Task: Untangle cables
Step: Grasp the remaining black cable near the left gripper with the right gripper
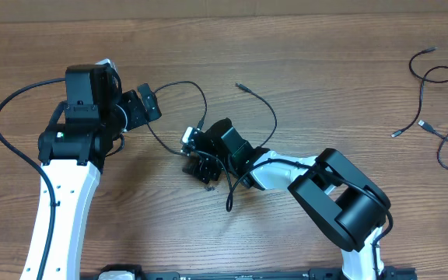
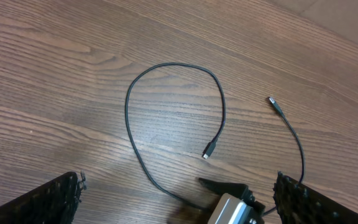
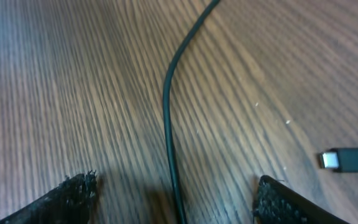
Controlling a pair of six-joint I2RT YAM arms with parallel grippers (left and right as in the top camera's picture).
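A thin black cable (image 3: 168,124) crosses the brown wooden table (image 3: 73,74) between spread black padded fingertips (image 3: 61,202), with a silver-tipped black plug (image 3: 347,160) lying nearby.

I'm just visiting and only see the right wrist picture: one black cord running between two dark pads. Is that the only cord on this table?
Observer: No. Overhead, more cables lie bunched near the table's far right edge.
Operator: Is there a second claw?
Observer: Yes, the left gripper sits left of the right gripper, facing it.
Operator: Holding anything?
Observer: No; its wrist view shows open fingers and a cable loop lying ahead of them.
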